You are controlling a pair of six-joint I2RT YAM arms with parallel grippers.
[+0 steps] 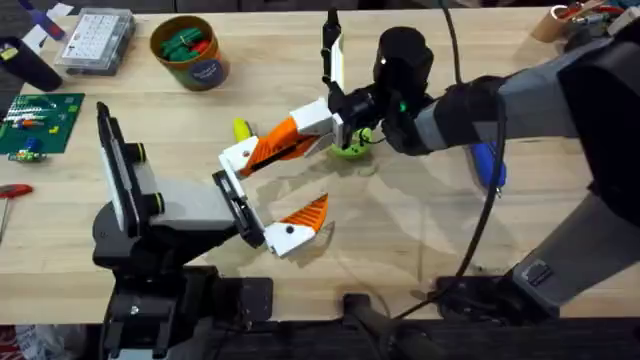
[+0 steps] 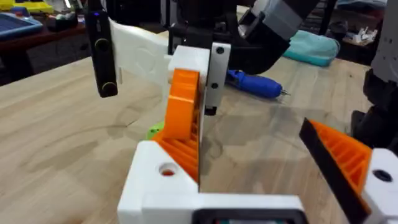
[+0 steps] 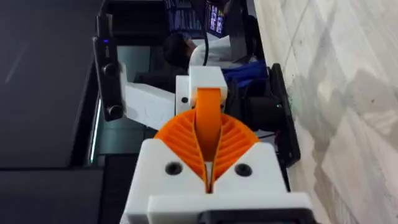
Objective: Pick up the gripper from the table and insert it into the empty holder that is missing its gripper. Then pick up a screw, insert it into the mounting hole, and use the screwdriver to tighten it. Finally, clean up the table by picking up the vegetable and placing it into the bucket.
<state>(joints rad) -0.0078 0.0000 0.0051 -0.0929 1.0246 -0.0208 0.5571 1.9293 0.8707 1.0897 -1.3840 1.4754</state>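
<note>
Everything is placed from the holder (image 1: 237, 158), a small white angular plastic bracket at the middle of the pale, grained wooden table (image 1: 420, 240).

Far to its left and further back lies a green circuit board (image 1: 38, 122). A clear lidded plastic box (image 1: 95, 40) sits behind that. The bucket (image 1: 190, 50), a round orange-yellow tub with a dark round label, stands back-left of the holder, well apart, with green and red pieces inside.

The holder tips one side of the left gripper (image 1: 272, 192), whose two white brackets are spread wide. The bracket nearer the camera carries a ribbed orange pad (image 1: 305, 213).

The gripper (image 1: 265, 155), a smooth orange wedge, touches the holder on its right side. In the left wrist view the wedge's base sits against the white bracket, just above a round hole.

The right gripper (image 1: 292, 130) is just right of the holder. Its white fingers with fan-ribbed orange pads (image 3: 239, 140) are clamped on the wedge.

A green vegetable piece (image 1: 350, 148) lies further right on the table, behind the right gripper's body. A blue-handled screwdriver (image 1: 490, 165) lies well to the right, partly under the grey arm.
</note>
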